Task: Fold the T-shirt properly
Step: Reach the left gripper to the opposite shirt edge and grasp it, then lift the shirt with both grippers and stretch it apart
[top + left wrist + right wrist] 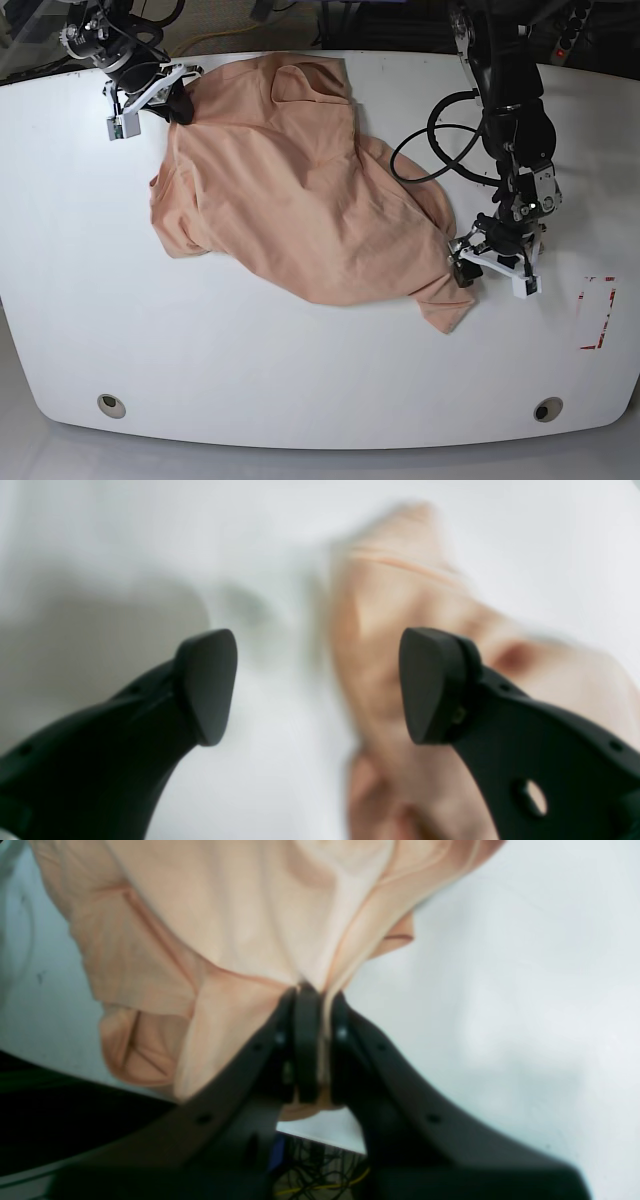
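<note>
The peach T-shirt (290, 190) lies crumpled and spread across the middle of the white table (300, 380). At the far left corner my right gripper (180, 105) is shut on the shirt's edge. The right wrist view shows that gripper (315, 990) pinching a bunched fold of the T-shirt (240, 915) near the table's edge. My left gripper (470, 255) stands at the shirt's near right corner. In the blurred left wrist view it (317, 685) is open above the table, with the T-shirt (400, 610) beneath its right finger and nothing between the fingers.
A black cable loop (430, 150) hangs from the left arm over the shirt's right side. Red tape marks (592, 312) sit near the table's right edge. Two round holes (111, 405) (545, 410) lie along the front. Wires (320, 1180) show below the table edge.
</note>
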